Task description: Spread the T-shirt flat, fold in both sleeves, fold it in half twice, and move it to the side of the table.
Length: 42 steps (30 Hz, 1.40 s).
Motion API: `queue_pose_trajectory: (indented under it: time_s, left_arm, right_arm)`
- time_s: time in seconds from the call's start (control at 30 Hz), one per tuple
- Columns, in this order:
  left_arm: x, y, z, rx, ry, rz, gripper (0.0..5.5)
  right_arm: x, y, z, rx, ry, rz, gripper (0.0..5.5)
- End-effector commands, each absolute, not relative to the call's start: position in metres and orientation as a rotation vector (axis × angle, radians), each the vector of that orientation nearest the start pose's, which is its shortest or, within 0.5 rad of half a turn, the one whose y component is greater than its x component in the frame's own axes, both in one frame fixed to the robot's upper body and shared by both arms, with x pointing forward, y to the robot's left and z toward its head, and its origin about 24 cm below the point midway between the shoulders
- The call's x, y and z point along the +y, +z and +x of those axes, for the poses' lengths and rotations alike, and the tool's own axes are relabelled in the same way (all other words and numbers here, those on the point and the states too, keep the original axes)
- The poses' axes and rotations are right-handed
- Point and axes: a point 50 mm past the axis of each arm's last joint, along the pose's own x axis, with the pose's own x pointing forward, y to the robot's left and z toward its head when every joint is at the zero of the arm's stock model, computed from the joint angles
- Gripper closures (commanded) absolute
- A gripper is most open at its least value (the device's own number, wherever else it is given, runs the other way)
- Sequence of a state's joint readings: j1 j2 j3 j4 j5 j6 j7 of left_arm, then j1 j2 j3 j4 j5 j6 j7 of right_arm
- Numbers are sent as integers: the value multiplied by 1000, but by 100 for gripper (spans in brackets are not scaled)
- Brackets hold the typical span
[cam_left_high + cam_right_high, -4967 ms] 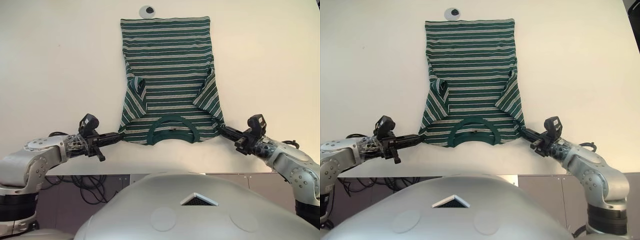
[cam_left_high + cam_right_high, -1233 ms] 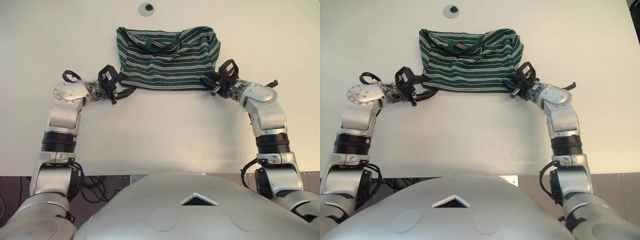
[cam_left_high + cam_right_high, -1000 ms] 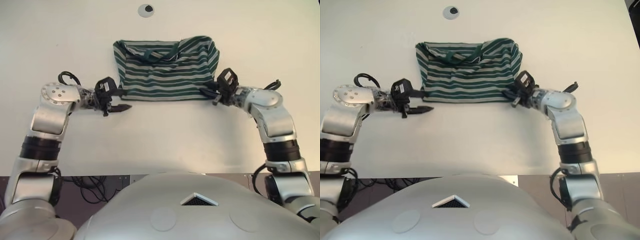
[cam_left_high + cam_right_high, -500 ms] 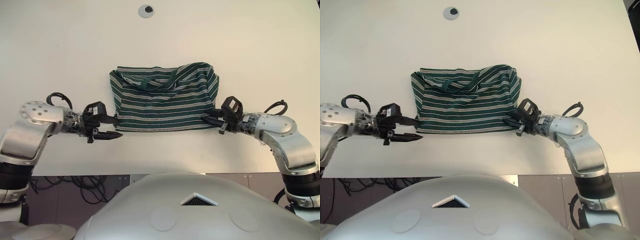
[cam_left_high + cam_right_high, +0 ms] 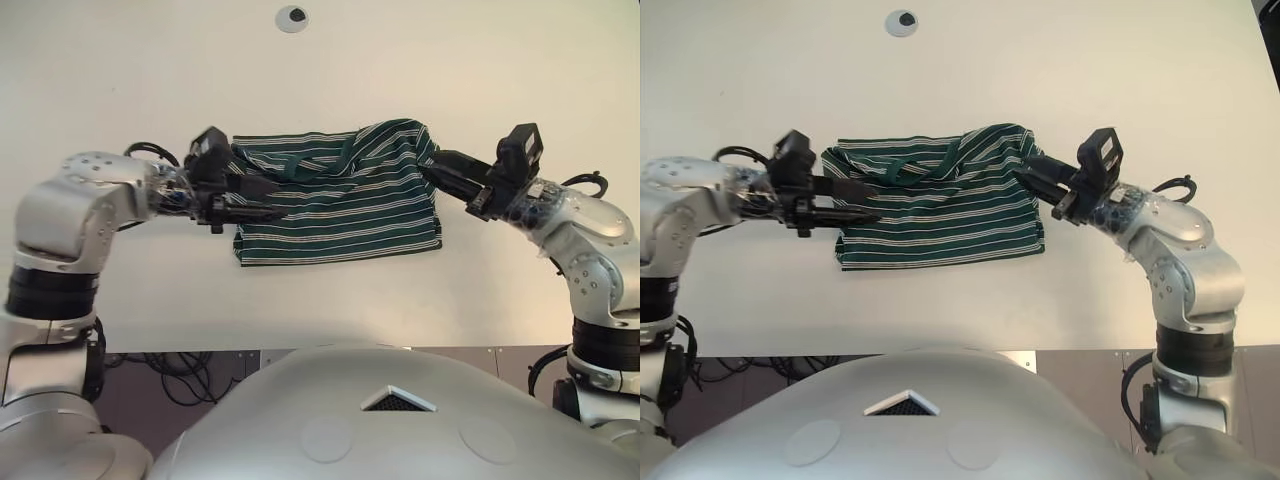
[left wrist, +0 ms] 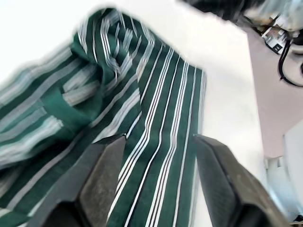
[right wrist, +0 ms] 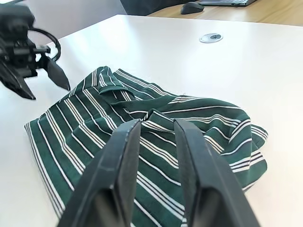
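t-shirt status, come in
Both open: left end effector over the T-shirt's left edge, right end effector at its far right corner. T-shirt folded over once, top layer rumpled. Round grommet beyond it, well apart.

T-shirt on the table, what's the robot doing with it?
The dark green, white-striped T-shirt lies on the white table, folded into a rough rectangle. The left gripper is open over its left edge, and the right gripper is open above its far right corner. Neither is clamped on it.
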State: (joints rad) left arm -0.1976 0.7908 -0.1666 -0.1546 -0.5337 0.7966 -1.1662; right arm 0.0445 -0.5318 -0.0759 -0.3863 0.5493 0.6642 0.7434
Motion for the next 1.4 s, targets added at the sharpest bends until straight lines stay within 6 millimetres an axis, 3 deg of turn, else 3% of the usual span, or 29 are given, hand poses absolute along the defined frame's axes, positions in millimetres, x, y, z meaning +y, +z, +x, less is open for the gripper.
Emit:
queue_pose_trajectory:
  time_s: [0.03, 0.27, 0.43, 0.53, 0.8, 0.97, 1.2, 1.3, 1.4]
  left_arm:
    - [192, 73, 249, 682, -1211, 24, 292]
    - [181, 49, 257, 729, -1261, 160, 292]
    - [178, 63, 297, 556, -1120, 146, 292]
    - [179, 66, 308, 515, -1065, 149, 292]
    - [208, 24, 303, 678, -905, 422, 292]
    - [204, 26, 310, 626, -877, 384, 292]
    - [186, 39, 320, 543, -904, 353, 292]
    - [185, 37, 322, 553, -907, 382, 292]
    - [188, 33, 325, 567, -879, 420, 292]
  right_arm:
    - [-183, 86, 221, 330, 848, 101, 425]
    - [-177, 82, 221, 337, 847, 112, 425]
    - [-175, 79, 219, 346, 844, 123, 425]
    - [-172, 78, 219, 350, 857, 124, 425]
    - [-176, 70, 225, 370, 821, 22, 425]
    - [-175, 50, 240, 346, 715, -39, 425]
    - [-149, 50, 280, 191, 684, 10, 425]
    - [-151, 26, 292, 328, 604, -90, 425]
    - [-159, 9, 292, 409, 557, -170, 425]
